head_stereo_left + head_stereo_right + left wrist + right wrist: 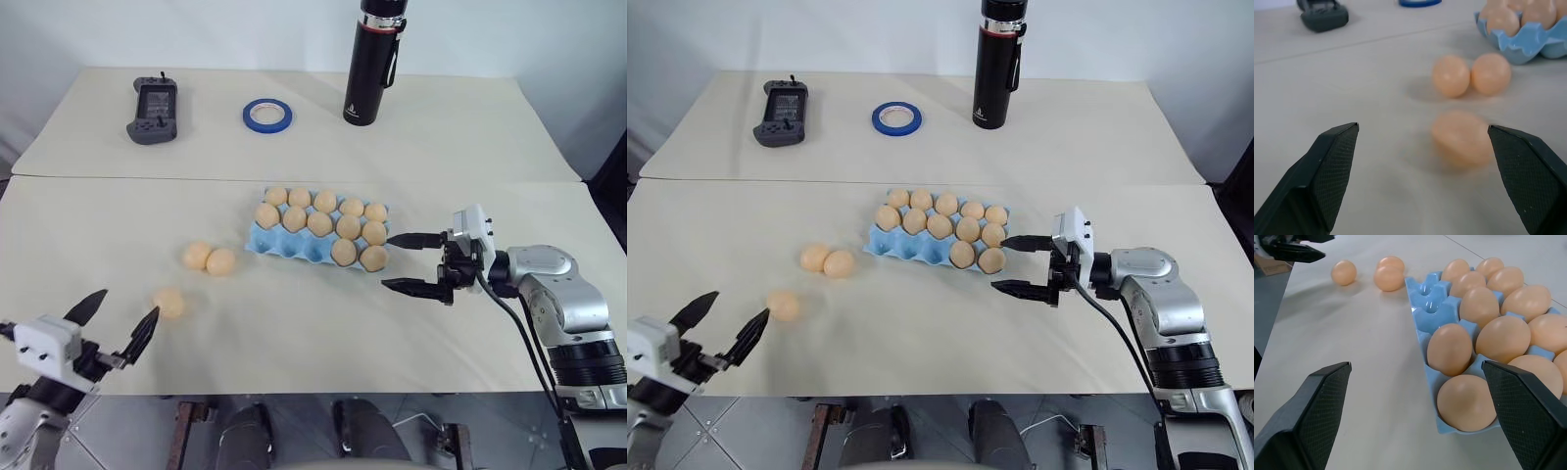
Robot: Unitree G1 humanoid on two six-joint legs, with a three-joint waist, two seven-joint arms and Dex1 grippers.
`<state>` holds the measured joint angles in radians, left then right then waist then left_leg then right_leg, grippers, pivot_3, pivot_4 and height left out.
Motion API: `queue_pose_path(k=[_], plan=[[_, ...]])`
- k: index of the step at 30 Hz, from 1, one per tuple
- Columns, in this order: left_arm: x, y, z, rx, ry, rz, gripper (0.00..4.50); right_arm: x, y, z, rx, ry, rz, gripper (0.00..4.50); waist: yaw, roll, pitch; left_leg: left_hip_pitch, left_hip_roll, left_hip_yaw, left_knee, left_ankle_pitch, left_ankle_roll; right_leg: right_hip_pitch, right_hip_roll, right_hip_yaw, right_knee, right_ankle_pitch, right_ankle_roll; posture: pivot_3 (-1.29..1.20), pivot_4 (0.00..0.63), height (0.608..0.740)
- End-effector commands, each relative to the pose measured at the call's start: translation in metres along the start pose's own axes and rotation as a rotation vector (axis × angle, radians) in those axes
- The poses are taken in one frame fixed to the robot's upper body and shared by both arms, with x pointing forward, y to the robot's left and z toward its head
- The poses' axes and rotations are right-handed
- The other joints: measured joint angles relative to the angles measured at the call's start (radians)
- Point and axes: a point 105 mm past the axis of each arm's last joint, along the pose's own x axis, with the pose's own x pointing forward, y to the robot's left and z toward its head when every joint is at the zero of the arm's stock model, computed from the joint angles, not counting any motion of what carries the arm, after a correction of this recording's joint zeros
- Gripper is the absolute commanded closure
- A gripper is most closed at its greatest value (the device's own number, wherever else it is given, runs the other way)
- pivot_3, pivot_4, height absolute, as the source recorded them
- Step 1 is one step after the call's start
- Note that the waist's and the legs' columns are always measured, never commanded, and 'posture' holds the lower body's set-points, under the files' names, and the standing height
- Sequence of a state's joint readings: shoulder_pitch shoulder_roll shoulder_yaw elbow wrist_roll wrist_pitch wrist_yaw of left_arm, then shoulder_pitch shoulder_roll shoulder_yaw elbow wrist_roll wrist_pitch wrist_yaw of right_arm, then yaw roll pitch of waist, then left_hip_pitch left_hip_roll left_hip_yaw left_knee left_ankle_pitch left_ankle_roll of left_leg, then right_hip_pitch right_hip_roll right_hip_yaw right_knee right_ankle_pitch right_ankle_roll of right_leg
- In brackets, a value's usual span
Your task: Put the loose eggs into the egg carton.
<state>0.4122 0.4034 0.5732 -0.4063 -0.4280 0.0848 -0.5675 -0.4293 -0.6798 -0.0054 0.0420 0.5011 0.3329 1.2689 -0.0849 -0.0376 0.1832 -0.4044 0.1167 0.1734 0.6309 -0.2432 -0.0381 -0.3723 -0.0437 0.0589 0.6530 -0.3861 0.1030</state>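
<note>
Lying just ahead of open left claw (116,319), single loose egg (168,303), untouched

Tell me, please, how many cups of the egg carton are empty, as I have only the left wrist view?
Observer: Three are empty, side by side at the left end of the front row of the egg carton.
Operator: Thank you. Where is the right gripper?
Observer: The right gripper is open just off the carton's right end, pointing at it and holding nothing.
Operator: Is anything standing farther back that I cannot see?
Observer: Yes, a black bottle stands upright well behind the carton, to the right of the blue tape ring.
</note>
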Motion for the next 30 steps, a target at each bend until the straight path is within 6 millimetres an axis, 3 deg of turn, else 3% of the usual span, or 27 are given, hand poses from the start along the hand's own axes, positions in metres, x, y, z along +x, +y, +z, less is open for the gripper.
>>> queue_pose_path(k=[1, 9, 13, 19, 24, 30], plan=[[0.008, -0.003, -0.001, 0.024, 0.001, -0.015, 0.00, 0.001, 0.001, 0.009, -0.034, -0.019, -0.002, 0.03, -0.001, 0.000, 0.000, 0.000, 0.000, 0.000, 0.000, 0.000, 0.000, 0.000, 0.000, 0.000, 0.000, 0.000, 0.000, 0.00, 0.150, 0.740], [0.024, -0.008, -0.028, -0.022, 0.101, -0.044, 0.00, 0.002, 0.001, 0.012, -0.044, -0.029, -0.027, 0.03, -0.001, 0.000, 0.000, 0.000, 0.001, 0.002, 0.000, 0.000, -0.001, -0.003, 0.002, -0.001, 0.001, 0.001, 0.001, 0.00, 0.150, 0.740], [0.024, -0.013, -0.031, -0.041, 0.127, -0.068, 0.89, -0.001, 0.001, 0.011, -0.046, -0.023, -0.041, 0.00, 0.000, 0.000, 0.000, 0.000, 0.001, 0.002, 0.000, 0.000, -0.001, -0.002, 0.001, -0.001, 0.001, 0.001, 0.001, 0.00, 0.150, 0.740], [0.024, -0.009, -0.027, -0.026, 0.116, -0.068, 2.82, -0.002, 0.001, 0.011, -0.048, -0.019, -0.048, 0.00, 0.000, 0.000, 0.000, 0.000, 0.001, 0.002, 0.000, 0.000, -0.001, -0.002, 0.001, -0.001, 0.001, 0.001, 0.001, 0.00, 0.150, 0.740], [0.029, -0.011, -0.013, 0.022, 0.081, -0.114, 4.47, -0.002, -0.001, 0.011, -0.054, -0.016, -0.055, 0.00, 0.000, 0.000, 0.000, 0.000, 0.001, 0.002, 0.000, 0.000, -0.001, -0.002, 0.001, -0.001, 0.001, 0.001, 0.001, 0.00, 0.150, 0.740], [0.033, -0.007, -0.014, 0.004, 0.094, -0.119, 4.47, -0.003, -0.001, 0.010, -0.059, -0.014, -0.063, 0.00, 0.000, 0.000, 0.000, 0.000, 0.000, 0.002, 0.000, 0.000, -0.001, -0.002, 0.001, -0.001, 0.001, 0.001, 0.001, 0.00, 0.150, 0.740]])
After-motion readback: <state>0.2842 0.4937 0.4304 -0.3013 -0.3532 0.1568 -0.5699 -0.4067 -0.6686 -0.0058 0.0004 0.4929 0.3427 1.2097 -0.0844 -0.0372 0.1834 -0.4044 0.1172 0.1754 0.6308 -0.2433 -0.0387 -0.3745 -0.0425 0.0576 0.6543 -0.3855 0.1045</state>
